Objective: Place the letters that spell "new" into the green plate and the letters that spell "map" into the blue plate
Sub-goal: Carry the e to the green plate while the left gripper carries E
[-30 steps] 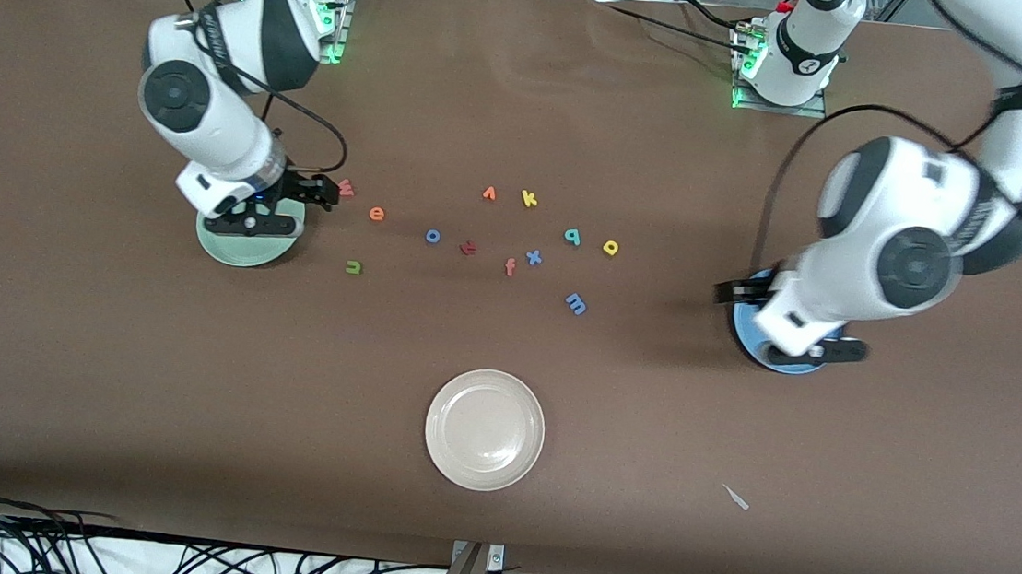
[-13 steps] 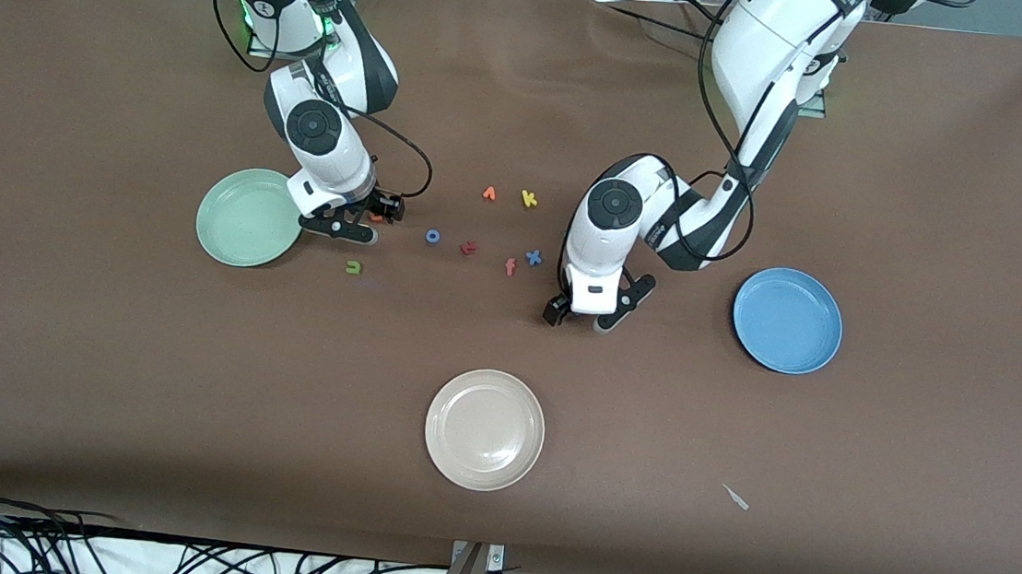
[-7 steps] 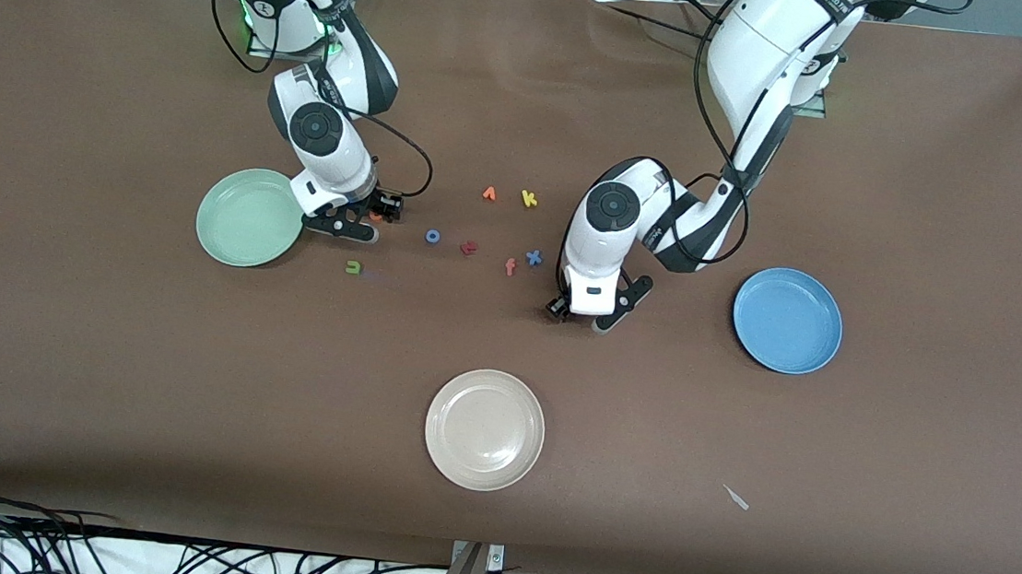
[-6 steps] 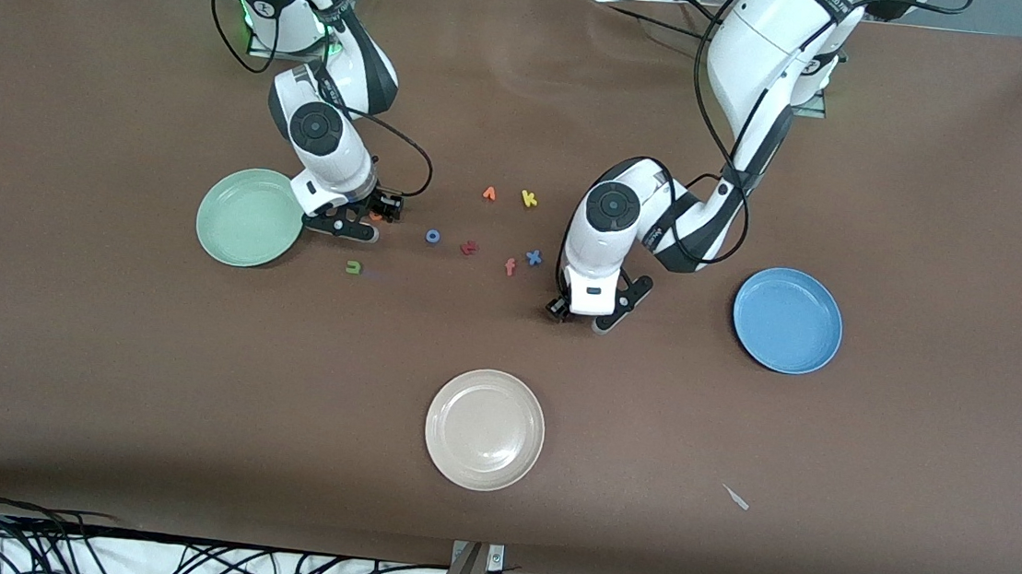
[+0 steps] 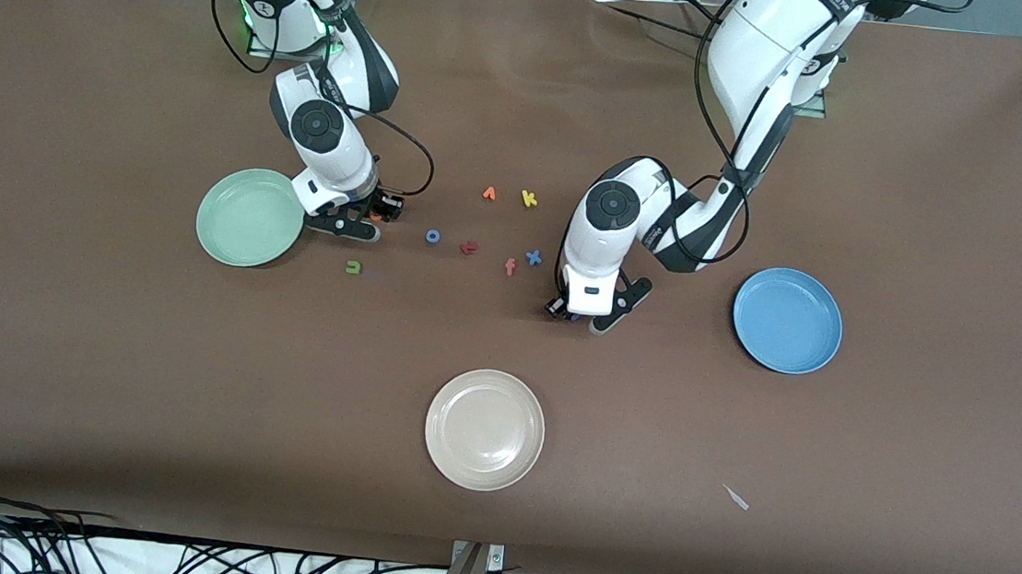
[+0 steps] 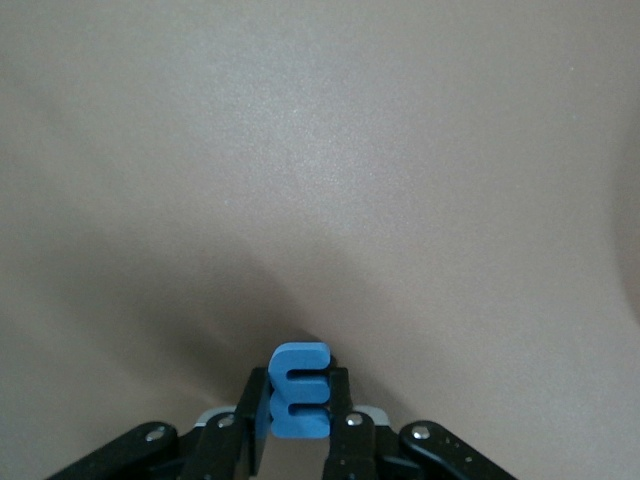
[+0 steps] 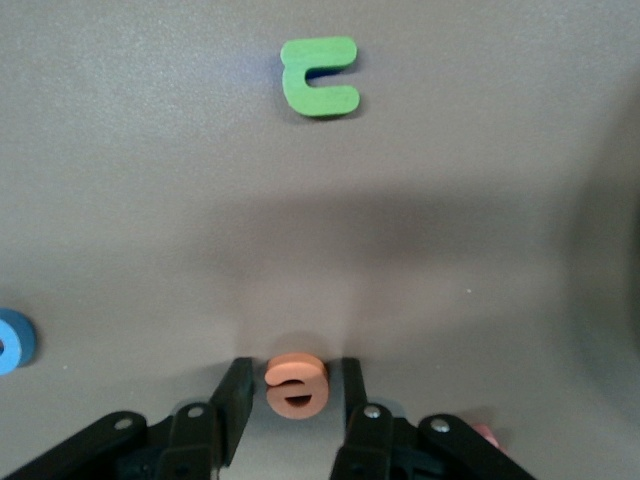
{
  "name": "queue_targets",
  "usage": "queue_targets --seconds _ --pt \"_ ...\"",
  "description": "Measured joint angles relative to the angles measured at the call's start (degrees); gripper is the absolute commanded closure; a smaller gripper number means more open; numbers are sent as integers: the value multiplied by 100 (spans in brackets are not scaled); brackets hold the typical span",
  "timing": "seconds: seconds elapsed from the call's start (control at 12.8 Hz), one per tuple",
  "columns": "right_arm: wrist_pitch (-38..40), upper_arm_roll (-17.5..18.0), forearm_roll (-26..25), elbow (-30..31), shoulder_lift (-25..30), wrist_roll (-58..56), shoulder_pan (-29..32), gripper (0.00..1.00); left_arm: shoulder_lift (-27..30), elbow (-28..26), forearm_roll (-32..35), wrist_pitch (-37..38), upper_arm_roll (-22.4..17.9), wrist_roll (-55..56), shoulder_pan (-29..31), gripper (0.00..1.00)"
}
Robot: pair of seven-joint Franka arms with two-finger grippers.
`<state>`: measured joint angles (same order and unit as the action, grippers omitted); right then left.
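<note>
My left gripper is shut on the blue m, down at the table between the blue x and the blue plate; in the front view this left gripper hides the m. My right gripper stands open astride the orange e, with a gap on each side. It is low beside the green plate, and the e shows between its fingers. The olive-green n lies nearer the front camera. A pinkish bit peeks beside the right gripper. The left arm hides the teal letter and the yellow p.
Between the arms lie a blue o, a dark red t, an orange-red f, an orange v and a yellow k. A beige plate sits toward the front camera, with a white scrap near it.
Both arms left the plates and came down among the letters. Over the last second the left gripper closed onto the blue m, and the right gripper's fingers narrowed around the orange e.
</note>
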<state>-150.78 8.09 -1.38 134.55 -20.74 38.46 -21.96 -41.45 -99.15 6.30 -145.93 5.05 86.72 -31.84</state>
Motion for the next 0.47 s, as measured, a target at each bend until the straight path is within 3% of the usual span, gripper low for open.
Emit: queue_targets --seconds 0.24,0.47 --pt "-29 -1 0 -5 27 0 -4 97 -1 278 -4 1015 -57 -853 118 100" --pt "384 -85 -13 -110 250 -71 -4 97 102 779 -248 2462 -64 -2693 513 100"
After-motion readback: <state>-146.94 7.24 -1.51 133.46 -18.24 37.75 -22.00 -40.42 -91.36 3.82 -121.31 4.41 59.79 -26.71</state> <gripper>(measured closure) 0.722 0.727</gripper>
